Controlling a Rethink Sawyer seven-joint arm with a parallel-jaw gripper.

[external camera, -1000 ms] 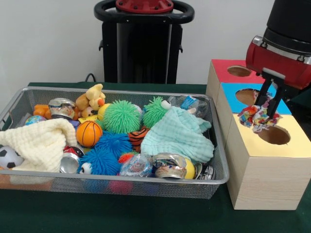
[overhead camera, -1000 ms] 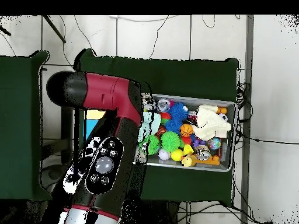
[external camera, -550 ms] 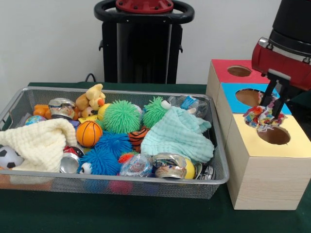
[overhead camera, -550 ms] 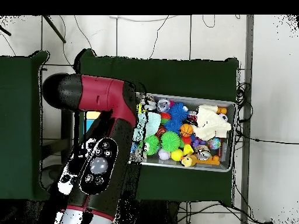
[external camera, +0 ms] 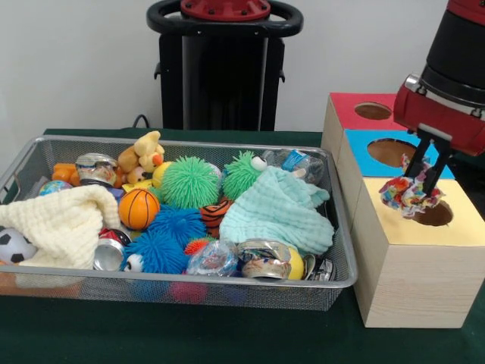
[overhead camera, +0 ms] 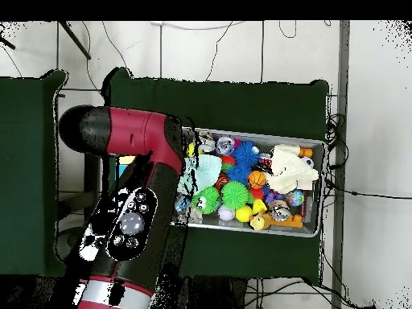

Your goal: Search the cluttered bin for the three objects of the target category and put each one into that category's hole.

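Arm: the red and black robot arm [overhead camera: 133,201] reaches over the box. In the overhead view it covers the box, so the drop is readable only from the front.

Bin: the silver wire-mesh bin [external camera: 45,277] sits on the green table cover beside the box. It is packed with clutter, which is why targets must be searched out.

Box: the pale wooden sorting box [external camera: 409,277] stands just beside the bin, a short carry. It has three round holes, under red, blue and yellow tops.

Cloths: a mint-green knitted cloth [external camera: 280,211] and a cream knitted cloth [external camera: 64,224] drape over other items and may hide more wrappers.

Gripper: the black two-fingered gripper [external camera: 423,173] points down, its fingers pinching the wrapper from both sides.

Held thing: the crumpled multicoloured foil wrapper [external camera: 409,193] hangs at the far left rim of the hole in the yellow top [external camera: 435,212], low enough to fall inside on release.

Step, as judged: release into the yellow hole.

Risk: the wrapper sits toward the rim and may catch.
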